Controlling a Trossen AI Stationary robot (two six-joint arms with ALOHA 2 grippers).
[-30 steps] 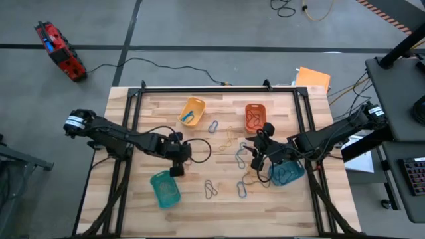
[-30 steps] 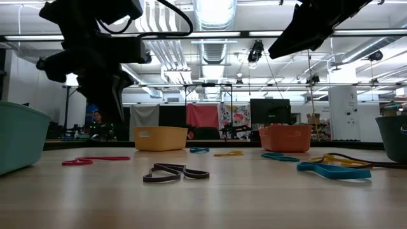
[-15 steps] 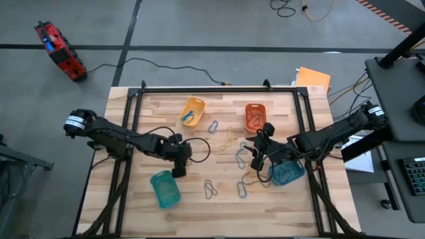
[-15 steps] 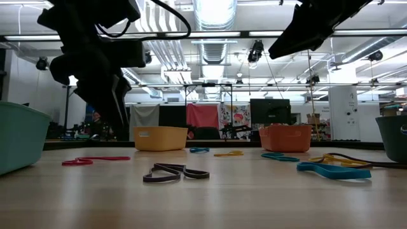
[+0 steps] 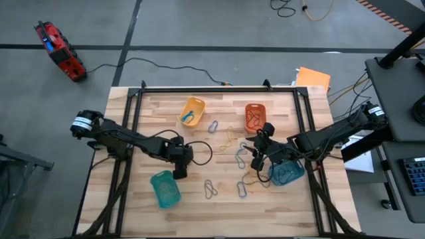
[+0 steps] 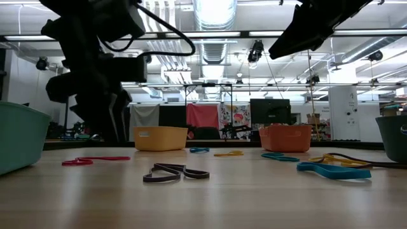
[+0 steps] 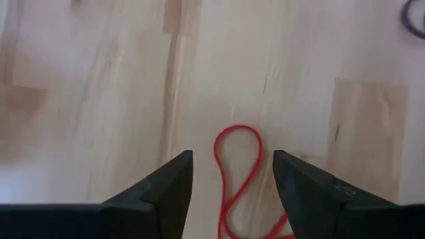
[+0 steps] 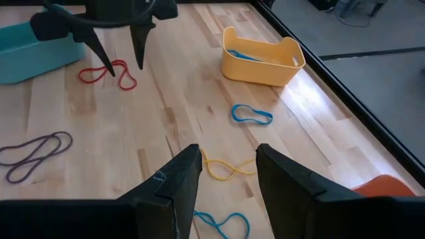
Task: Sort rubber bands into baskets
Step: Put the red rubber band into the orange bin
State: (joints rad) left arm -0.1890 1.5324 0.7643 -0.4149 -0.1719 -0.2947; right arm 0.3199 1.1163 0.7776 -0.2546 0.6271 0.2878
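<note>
Red band [image 7: 238,179] is framed between the part-open left gripper [image 7: 232,189] fingers, flat on the table [image 7: 99,99] beside the teal basket [image 5: 164,188]. Right gripper [image 8: 224,174] is held open near the blue basket [image 5: 287,174]. Thin rubber could be missed if the jaws close high.

This looks like a big robot lab or workshop. The wooden table [image 5: 215,115] stands on a grey concrete floor [image 5: 199,26] with loose cables [image 5: 292,8]. Behind it are bright ceiling lights [image 6: 213,13], pipes [image 6: 162,48] overhead, and computer screens [image 6: 270,109] on desks.
</note>
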